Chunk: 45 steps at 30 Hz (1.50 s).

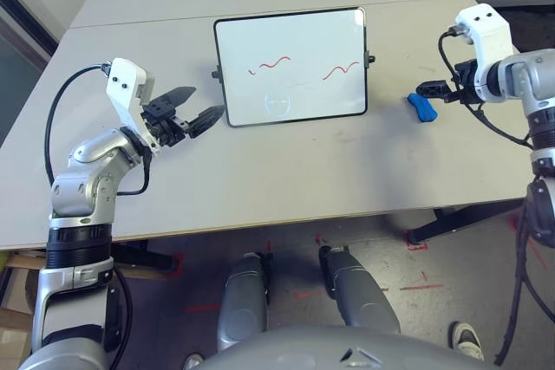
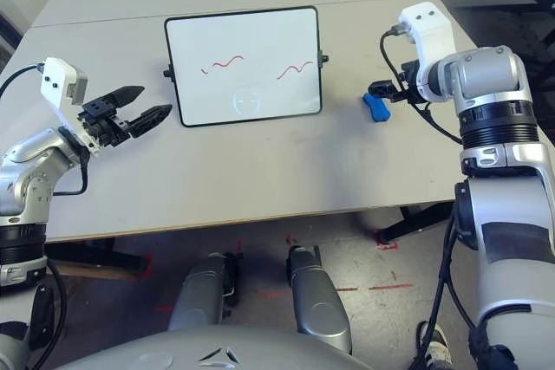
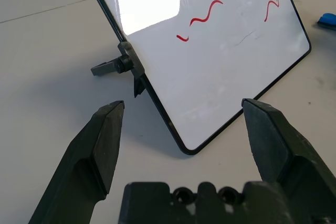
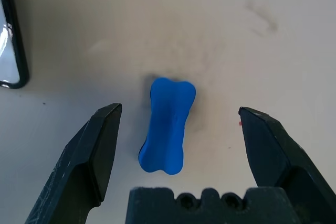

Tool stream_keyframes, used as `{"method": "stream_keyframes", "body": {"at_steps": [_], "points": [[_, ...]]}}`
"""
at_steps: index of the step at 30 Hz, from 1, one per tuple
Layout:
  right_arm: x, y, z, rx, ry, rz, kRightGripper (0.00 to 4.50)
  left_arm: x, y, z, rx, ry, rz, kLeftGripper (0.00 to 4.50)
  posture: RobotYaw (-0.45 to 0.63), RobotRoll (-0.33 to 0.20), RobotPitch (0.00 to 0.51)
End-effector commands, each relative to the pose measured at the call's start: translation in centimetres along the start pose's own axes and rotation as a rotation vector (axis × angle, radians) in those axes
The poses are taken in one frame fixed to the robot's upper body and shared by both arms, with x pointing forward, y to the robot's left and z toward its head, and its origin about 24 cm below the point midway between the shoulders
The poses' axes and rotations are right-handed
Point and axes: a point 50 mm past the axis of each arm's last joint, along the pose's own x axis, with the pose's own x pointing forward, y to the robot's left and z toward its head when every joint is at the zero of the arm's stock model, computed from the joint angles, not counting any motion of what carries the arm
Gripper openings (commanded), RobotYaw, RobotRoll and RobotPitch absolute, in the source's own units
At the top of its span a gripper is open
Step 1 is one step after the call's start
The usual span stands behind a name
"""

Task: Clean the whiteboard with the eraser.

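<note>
Two spread pincers, left (image 1: 192,107) and right (image 4: 176,129), over grey table (image 1: 286,179) with whiteboard (image 1: 291,67), eraser (image 4: 167,125).

No readable text, label, brand or number anywhere here. The whiteboard (image 1: 291,65) carries only three red marks (image 1: 270,64), two toward its left edge and one toward its right, wavy strokes that form no letters or digits.
</note>
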Motion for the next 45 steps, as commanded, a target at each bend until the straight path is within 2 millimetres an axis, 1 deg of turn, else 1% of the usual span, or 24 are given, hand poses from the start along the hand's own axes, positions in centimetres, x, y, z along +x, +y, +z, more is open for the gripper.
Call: {"method": "stream_keyframes", "body": {"at_steps": [1,14,23,26,28,33,35,37,39,44,45], "points": [[0.5,0.1,-0.8,0.018,0.021,-0.005,4.47,-0.1,-0.2,-0.4,0.001,0.013,0.003,4.50,-0.11,0.000,0.173],[1.9,0.4,-1.8,0.043,0.029,-0.002,4.47,0.0,0.0,-0.1,0.011,0.015,0.015,4.50,-0.11,0.000,0.174],[2.5,0.5,-2.2,0.052,0.037,-0.003,4.47,0.0,0.0,-0.1,0.016,0.018,0.018,4.50,-0.11,0.000,0.177],[2.6,0.5,-2.4,0.053,0.042,-0.004,3.86,0.1,0.0,-0.1,0.017,0.020,0.018,4.50,-0.11,0.000,0.179],[2.6,0.5,-2.5,0.054,0.044,-0.006,3.22,0.1,0.0,-0.1,0.017,0.020,0.018,4.50,-0.11,0.000,0.179],[2.5,0.4,-2.5,0.054,0.036,-0.013,1.29,0.2,0.1,-0.1,0.018,0.022,0.018,4.50,-0.12,0.000,0.179],[2.4,0.3,-2.4,0.050,0.027,-0.015,0.62,0.3,0.0,0.0,0.018,0.021,0.017,4.50,-0.12,0.000,0.179],[2.4,0.3,-2.2,0.034,0.008,-0.018,0.36,0.4,0.0,0.0,0.019,0.020,0.016,4.50,-0.12,0.000,0.179],[2.2,0.3,-1.8,0.013,-0.020,-0.018,0.36,0.4,0.0,0.0,0.019,0.020,0.014,4.50,-0.12,0.000,0.176],[1.4,0.6,0.1,-0.208,-0.162,-0.029,0.35,0.5,0.0,0.0,0.021,0.022,0.012,4.50,-0.12,0.000,0.174],[1.1,0.7,0.7,-0.288,-0.198,-0.051,0.34,0.5,0.0,0.0,0.021,0.022,0.012,4.50,-0.12,0.000,0.174]]}}
